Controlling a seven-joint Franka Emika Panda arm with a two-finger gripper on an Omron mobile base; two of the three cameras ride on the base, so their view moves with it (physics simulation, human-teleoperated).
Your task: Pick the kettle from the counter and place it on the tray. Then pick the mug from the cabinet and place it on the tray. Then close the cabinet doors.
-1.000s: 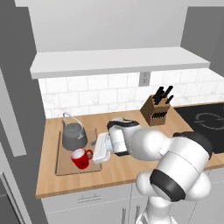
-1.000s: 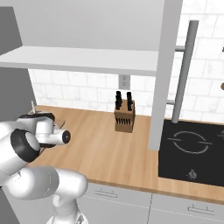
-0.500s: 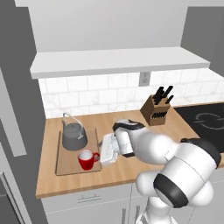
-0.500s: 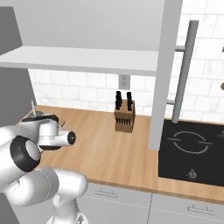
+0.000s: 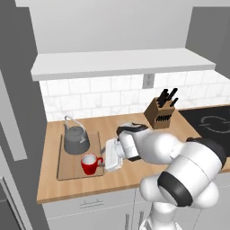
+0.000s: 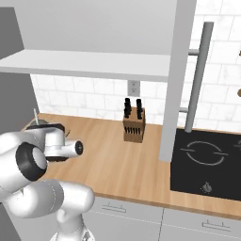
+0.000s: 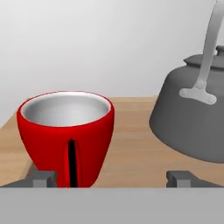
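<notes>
Tray (image 5: 67,168): lies flat on the counter (image 5: 134,173), serving as the collection point for both items.
Kettle (image 5: 75,140): stands upright on the tray's rear half, leaving the front half free.
Mug (image 5: 90,164): upright on the tray's front corner, just in front of the kettle, handle toward the gripper.
Gripper (image 5: 108,157): beside the tray's right edge; fingers spread wide, gripping nothing, mug released.
Cabinet door (image 6: 182,70): stands open, well right of the tray; judged the remaining step.
</notes>
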